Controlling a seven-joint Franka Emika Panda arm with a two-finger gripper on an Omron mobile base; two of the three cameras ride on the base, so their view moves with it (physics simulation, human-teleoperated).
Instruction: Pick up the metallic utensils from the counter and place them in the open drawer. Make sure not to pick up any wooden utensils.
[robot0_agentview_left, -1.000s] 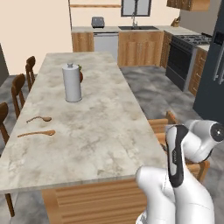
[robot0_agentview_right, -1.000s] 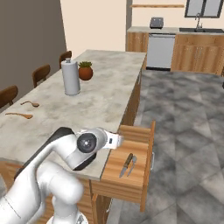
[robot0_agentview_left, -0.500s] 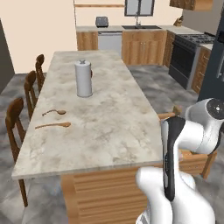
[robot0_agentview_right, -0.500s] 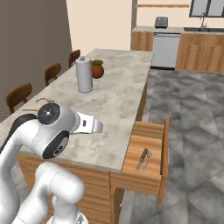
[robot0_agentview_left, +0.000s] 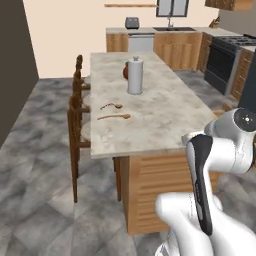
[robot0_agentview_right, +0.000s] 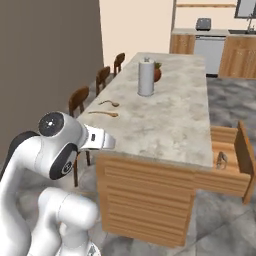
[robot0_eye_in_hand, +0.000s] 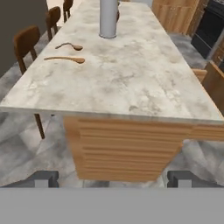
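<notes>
End effector (robot0_eye_in_hand: 113, 178): open, empty.
Risk: only wooden spoons (robot0_eye_in_hand: 65, 58) lay upper left on table (robot0_eye_in_hand: 131, 83); grabbing them breaks task.

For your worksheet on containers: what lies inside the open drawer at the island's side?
In the drawer, greyish metal cutlery rests on the light-wood floor near the island. The brown front panel and side wall border the rest of the floor, which is bare.

Two wooden spoons (robot0_eye_in_hand: 65, 58) lie side by side near the counter's (robot0_eye_in_hand: 131, 83) left edge. A tall canister (robot0_agentview_right: 145, 76) stands farther back. The open drawer (robot0_agentview_right: 227, 167) juts from the counter's right side, holding utensils (robot0_agentview_right: 221, 160).
</notes>
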